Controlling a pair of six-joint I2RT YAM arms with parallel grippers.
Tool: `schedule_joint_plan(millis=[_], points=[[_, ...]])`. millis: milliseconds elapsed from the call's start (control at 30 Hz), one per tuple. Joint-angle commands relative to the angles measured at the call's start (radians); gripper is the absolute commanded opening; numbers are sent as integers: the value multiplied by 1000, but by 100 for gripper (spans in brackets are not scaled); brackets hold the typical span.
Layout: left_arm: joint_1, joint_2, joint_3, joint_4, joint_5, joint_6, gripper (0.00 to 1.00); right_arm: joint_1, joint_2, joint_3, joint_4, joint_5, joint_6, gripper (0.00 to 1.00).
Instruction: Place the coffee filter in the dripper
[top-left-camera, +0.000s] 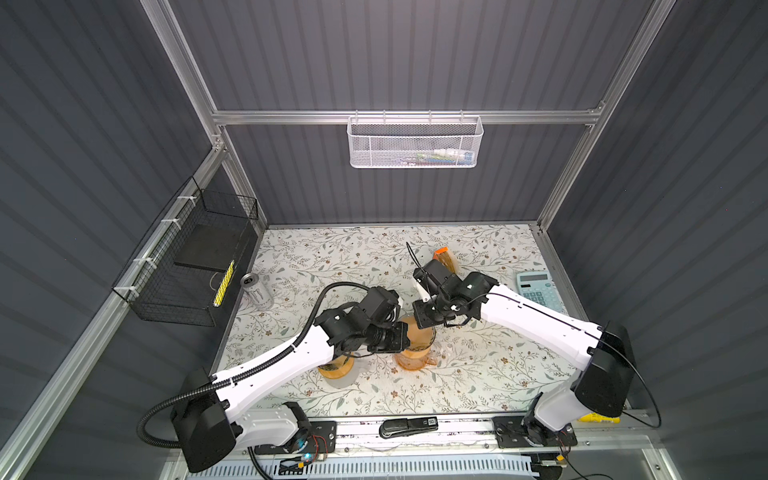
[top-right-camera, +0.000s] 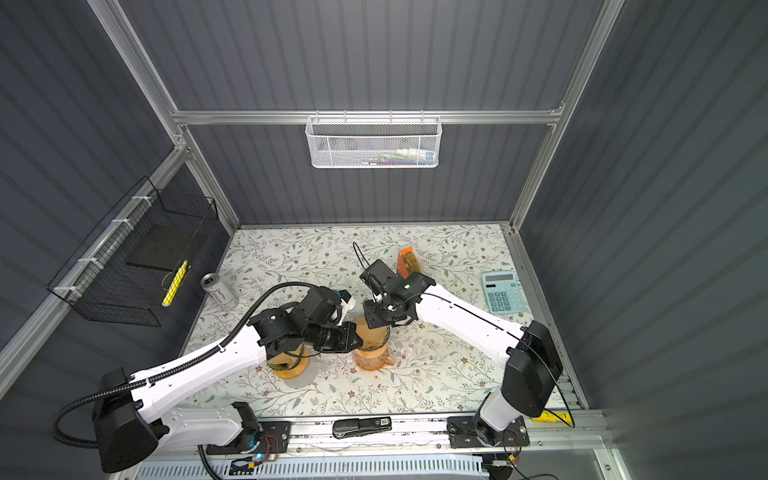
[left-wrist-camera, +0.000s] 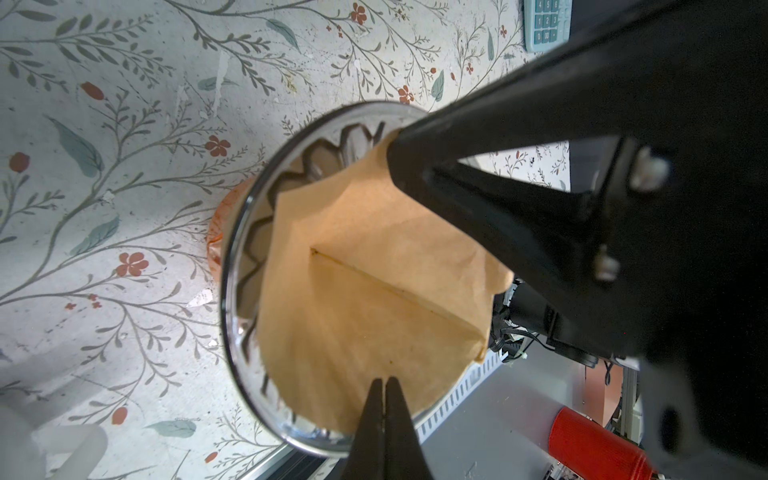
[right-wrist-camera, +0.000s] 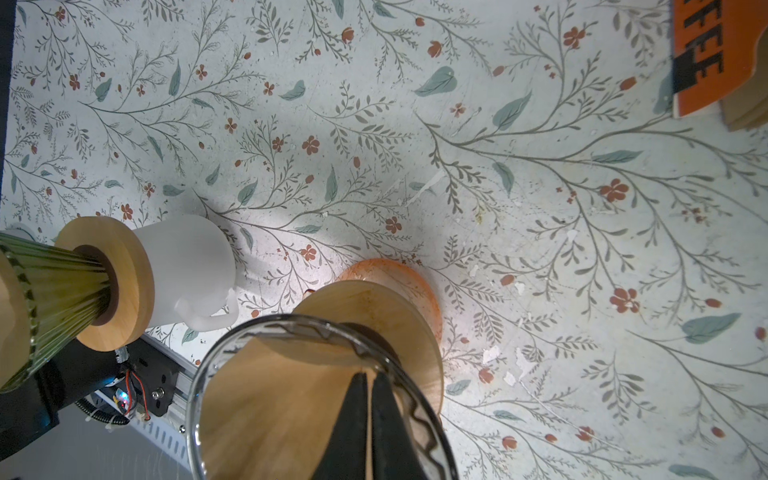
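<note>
Both top views show a black wire basket hanging on the left wall. Just right of it, a silver can stands on the worktop. It has a dark claw-like mark on its side.

In the middle, the glass dripper sits on an orange cup. The brown coffee filter is inside the dripper, and its top edge pokes up past the rim. The left jaws are closed on one edge of the filter. The right jaws are closed on another edge.

Farther right, an orange pack has big black letters, but only "FFE" can be read. A blue calculator shows the keys 1 to 6, 0 and 00.

The worktop is white with grey twigs, green leaves and little red flowers. It has small chips and scratches. Dark grey ribbed walls in a silver metal frame stand around it. A white mesh basket hangs on the back wall.
</note>
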Motion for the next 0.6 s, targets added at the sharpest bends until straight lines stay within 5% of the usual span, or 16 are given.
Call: schedule_joint_plan(millis=[0,567], points=[[-6,0,-9,-24,-10,-4,6,5,14,-16,-6,18,11,10],[-6,-9,23,-49,-25,5,6,9,-16,30,-30,26,9,10]])
